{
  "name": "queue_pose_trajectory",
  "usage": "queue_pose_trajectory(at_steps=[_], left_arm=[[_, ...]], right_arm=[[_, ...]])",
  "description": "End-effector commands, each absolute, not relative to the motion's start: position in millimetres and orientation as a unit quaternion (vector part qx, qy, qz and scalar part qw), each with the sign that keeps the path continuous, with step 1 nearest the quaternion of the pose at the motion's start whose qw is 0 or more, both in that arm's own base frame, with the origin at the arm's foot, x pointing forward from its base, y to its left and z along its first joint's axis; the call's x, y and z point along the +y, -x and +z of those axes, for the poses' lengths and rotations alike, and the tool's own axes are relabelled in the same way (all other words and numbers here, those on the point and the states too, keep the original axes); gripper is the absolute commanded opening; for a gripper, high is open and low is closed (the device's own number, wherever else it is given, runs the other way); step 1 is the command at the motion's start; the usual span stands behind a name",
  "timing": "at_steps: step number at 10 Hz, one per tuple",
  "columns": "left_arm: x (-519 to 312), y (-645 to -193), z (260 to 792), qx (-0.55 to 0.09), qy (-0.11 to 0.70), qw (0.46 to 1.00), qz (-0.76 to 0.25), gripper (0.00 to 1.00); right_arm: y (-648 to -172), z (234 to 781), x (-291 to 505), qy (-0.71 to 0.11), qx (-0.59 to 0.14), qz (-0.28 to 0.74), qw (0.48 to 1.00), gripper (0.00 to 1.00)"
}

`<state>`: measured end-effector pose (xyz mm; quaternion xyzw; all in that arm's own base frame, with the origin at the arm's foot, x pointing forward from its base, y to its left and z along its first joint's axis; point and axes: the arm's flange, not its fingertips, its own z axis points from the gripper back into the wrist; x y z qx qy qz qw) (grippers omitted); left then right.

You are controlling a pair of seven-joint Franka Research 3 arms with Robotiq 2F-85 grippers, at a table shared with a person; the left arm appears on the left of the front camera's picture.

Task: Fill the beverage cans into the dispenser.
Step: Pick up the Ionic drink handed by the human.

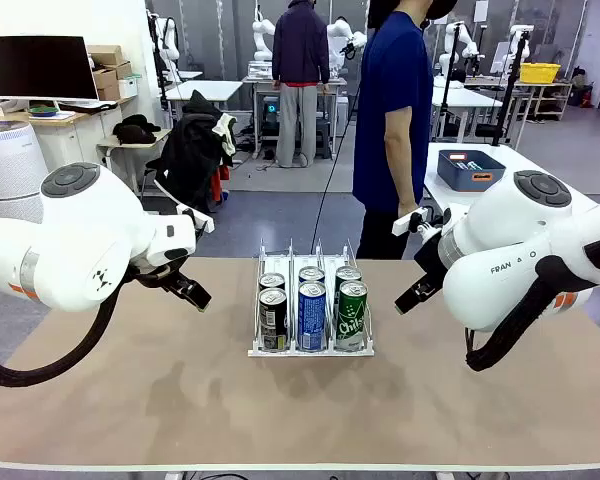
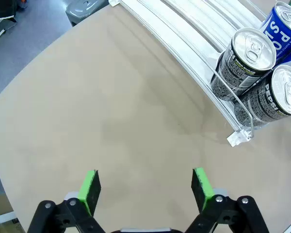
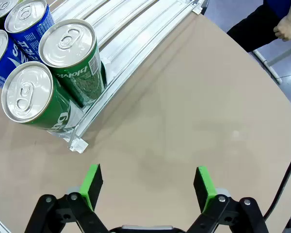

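The clear-and-white dispenser (image 1: 255, 350) stands mid-table with two cans in each of its three lanes. Black/silver cans (image 1: 272, 318) fill the left lane, blue cans (image 1: 311, 314) the middle, green cans (image 1: 352, 314) the right. My left gripper (image 2: 145, 187) hovers open over bare tabletop, with the black/silver cans (image 2: 245, 58) and the dispenser's rail (image 2: 184, 63) off to its upper right. My right gripper (image 3: 148, 187) is open too, over bare table, with the green cans (image 3: 70, 53) and blue cans (image 3: 26, 22) at its upper left. Nothing is between either pair of fingers.
A person in a blue shirt (image 1: 392, 110) stands at the table's far edge, a hand (image 3: 283, 26) by the side. A blue-grey bin (image 1: 470, 170) sits on another table behind. Bare tabletop (image 1: 130, 390) lies left, right and in front of the dispenser.
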<state>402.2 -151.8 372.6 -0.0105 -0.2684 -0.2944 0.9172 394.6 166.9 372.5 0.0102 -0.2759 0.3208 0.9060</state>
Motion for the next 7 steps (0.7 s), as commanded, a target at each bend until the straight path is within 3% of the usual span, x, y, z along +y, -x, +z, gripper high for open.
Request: queue_pose_trajectory(at_steps=[1,7], left_arm=[[-151.8,-402.1,372.5,-0.268,0.011,0.917,-0.294,1.00],[-151.8,-402.1,372.5,-0.268,0.011,0.917,-0.294,1.00]], right_arm=[[-394.6,372.5,166.9,-0.010,-0.276,0.321,0.906,1.00],[-394.6,372.5,166.9,-0.010,-0.276,0.321,0.906,1.00]])
